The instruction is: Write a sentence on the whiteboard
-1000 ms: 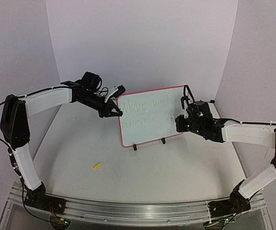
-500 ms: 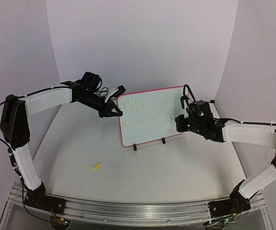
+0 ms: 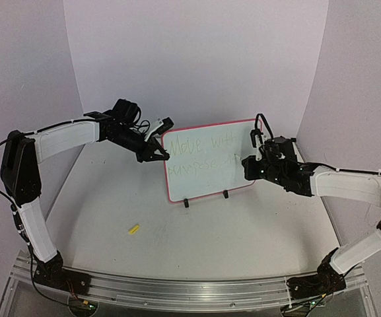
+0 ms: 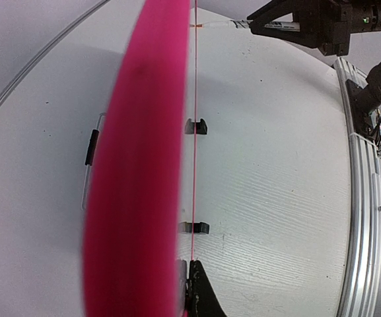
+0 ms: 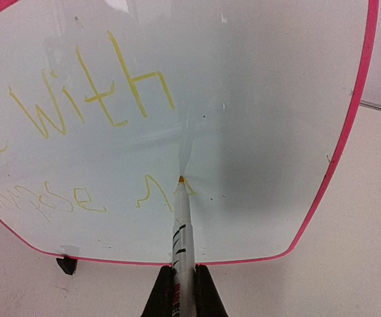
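The whiteboard (image 3: 207, 162) with a pink-red frame stands upright on two black feet at the table's back middle. The sentence (image 3: 200, 153) runs in two faint yellow-green lines; the right wrist view shows "with" and part of the lower line (image 5: 84, 99). My left gripper (image 3: 158, 156) is shut on the board's left edge, the frame (image 4: 137, 172) filling its view. My right gripper (image 3: 248, 166) is shut on a white marker (image 5: 182, 231) whose orange tip touches the board at the end of the lower line.
A small yellow cap (image 3: 133, 229) lies on the table front left of the board. Purple walls enclose the back and sides. A metal rail (image 3: 177, 290) runs along the near edge.
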Robot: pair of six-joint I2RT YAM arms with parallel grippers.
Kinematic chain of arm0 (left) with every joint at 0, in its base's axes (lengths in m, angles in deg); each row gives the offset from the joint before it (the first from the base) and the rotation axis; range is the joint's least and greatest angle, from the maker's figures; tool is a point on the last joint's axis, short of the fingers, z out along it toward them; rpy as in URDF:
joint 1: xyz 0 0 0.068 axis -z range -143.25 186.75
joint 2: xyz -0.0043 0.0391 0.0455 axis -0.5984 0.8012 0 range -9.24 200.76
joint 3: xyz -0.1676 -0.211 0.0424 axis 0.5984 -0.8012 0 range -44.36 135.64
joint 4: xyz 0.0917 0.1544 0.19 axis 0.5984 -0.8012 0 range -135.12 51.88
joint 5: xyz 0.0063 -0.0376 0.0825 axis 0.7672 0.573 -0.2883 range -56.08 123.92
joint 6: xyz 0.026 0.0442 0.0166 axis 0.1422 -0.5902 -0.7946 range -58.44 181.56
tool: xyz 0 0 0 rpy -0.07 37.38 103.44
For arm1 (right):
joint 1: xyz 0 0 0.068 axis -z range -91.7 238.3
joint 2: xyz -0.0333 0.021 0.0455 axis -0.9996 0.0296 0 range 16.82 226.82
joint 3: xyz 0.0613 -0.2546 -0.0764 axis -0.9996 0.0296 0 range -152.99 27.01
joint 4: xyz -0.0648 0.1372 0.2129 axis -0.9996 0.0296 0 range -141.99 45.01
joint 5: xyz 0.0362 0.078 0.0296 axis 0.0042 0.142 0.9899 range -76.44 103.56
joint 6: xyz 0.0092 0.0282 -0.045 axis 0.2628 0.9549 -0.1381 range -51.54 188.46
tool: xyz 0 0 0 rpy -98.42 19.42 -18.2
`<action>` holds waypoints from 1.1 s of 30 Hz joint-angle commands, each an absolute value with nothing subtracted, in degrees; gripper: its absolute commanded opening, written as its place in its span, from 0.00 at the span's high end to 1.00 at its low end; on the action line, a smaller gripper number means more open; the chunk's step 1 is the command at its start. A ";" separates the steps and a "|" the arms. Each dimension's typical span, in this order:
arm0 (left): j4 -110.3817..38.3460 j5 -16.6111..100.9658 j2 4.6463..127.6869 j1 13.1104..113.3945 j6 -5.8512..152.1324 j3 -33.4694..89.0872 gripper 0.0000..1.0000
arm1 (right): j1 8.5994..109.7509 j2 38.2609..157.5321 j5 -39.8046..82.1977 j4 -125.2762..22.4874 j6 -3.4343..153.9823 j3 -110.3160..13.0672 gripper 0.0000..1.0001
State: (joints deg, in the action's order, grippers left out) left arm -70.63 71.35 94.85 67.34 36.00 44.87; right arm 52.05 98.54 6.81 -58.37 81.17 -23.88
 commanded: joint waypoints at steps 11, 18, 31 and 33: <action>-71.69 64.50 94.65 67.11 32.89 43.88 1.00 | 52.36 94.33 4.12 -57.74 80.99 -22.46 1.00; -71.70 64.70 94.67 67.09 32.73 43.86 1.00 | 52.35 96.24 4.38 -58.53 79.88 -24.70 1.00; -71.71 64.73 94.65 67.09 32.63 43.86 1.00 | 52.35 98.94 3.09 -58.49 79.55 -26.69 1.00; -71.75 64.70 94.65 67.09 32.62 43.88 1.00 | 52.35 99.16 2.64 -58.24 80.04 -26.51 1.00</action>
